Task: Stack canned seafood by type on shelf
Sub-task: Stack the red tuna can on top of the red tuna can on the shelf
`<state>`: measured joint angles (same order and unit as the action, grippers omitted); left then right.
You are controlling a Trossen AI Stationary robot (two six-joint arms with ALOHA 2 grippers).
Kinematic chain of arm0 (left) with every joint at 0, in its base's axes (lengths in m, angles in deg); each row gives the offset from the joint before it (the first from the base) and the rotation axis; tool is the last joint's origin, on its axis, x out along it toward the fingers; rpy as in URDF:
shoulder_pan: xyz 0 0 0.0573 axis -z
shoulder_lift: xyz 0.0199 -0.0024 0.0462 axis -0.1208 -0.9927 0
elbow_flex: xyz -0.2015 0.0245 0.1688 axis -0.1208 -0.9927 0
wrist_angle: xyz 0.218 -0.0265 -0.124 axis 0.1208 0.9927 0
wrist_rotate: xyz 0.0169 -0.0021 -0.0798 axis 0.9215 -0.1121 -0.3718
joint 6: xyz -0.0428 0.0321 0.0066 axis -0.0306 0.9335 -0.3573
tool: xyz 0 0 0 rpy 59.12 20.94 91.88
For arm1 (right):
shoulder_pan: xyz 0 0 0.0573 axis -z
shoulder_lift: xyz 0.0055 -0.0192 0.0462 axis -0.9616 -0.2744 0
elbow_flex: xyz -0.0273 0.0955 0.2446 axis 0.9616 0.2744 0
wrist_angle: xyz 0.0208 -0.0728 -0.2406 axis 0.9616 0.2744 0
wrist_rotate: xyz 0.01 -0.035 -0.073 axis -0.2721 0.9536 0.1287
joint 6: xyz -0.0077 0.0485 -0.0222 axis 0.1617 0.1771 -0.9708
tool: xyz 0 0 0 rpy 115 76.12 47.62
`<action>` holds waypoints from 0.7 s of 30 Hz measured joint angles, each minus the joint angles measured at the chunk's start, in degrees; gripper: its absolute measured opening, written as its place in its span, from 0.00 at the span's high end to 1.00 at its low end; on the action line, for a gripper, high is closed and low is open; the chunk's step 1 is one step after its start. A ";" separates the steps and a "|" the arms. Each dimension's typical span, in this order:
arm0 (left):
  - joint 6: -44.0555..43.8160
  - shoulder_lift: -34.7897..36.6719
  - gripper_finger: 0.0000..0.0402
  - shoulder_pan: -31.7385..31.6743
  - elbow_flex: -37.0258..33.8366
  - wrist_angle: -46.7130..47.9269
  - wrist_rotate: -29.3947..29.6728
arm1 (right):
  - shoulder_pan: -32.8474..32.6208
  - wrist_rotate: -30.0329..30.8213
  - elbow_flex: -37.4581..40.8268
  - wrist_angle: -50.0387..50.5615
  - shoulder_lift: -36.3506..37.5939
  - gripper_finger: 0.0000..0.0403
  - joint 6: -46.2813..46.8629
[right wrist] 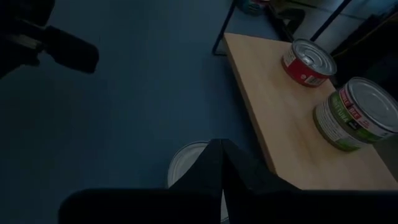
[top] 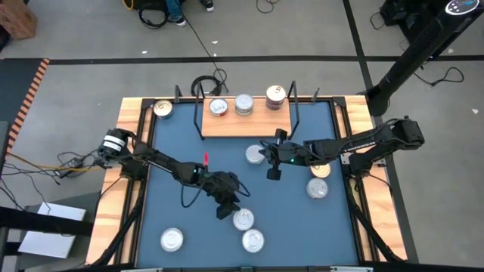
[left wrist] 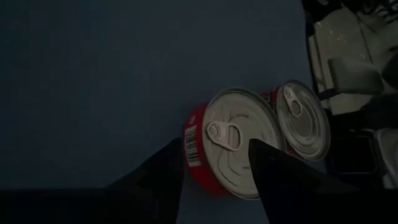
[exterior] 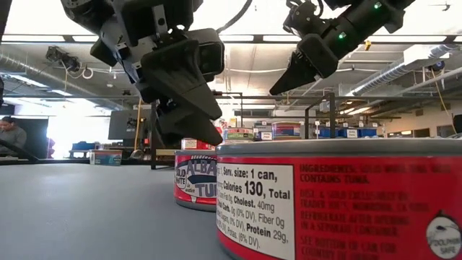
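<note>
A red-sided can (left wrist: 233, 146) with a silver pull-tab lid stands on the blue table, touching a second like it (left wrist: 303, 121). My left gripper (left wrist: 214, 143) is open; its fingers stand either side of the first can's near part, apart from it. In the high view it (top: 229, 210) is beside that can (top: 243, 220). My right gripper (right wrist: 217, 144) is shut and hangs in the air above a silver-lidded can (top: 255, 155) in front of the shelf (top: 246, 123). The shelf holds three cans (top: 243, 104).
Other cans stand at the table's far left corner (top: 162, 109), at the right (top: 318, 188) and near the front edge (top: 172, 240). The shelf's black wire uprights (top: 296, 113) rise at its ends. The blue table (top: 174, 196) has a raised wooden rim.
</note>
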<state>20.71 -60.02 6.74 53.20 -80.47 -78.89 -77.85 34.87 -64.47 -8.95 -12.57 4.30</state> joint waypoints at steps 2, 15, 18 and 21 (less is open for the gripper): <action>-0.14 0.00 0.55 0.02 0.02 0.50 0.34 | 0.01 0.02 0.00 -0.07 0.00 0.98 0.00; -2.80 -7.16 0.55 -0.39 4.80 4.11 -4.30 | 0.00 0.00 0.00 -0.38 0.00 0.97 0.02; -2.08 -7.18 0.56 -0.98 6.28 8.42 -4.10 | 0.02 0.01 0.00 -0.38 0.00 0.98 0.02; -0.29 -7.06 0.60 -1.47 7.88 12.85 -3.08 | 0.02 0.00 0.00 -0.41 0.00 0.98 -0.14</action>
<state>20.42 -67.08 5.26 61.08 -67.62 -81.97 -77.83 34.87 -64.47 -9.36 -12.57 4.16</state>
